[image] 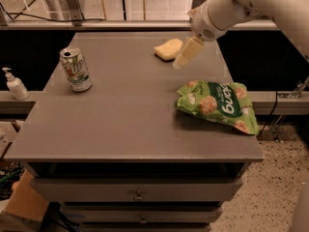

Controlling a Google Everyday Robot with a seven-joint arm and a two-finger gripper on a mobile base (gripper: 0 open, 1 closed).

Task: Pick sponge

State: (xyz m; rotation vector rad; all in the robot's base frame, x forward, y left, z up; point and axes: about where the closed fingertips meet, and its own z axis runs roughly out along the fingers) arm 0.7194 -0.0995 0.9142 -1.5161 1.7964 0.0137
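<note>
While the white arm [251, 4] reaches in from the upper right, sloping down toward the left, its gripper [185, 56] hangs just right of the sponge [167, 49], which lies flat at the table's [120, 120] far side; whether the gripper is spread or closed cannot be told.
</note>
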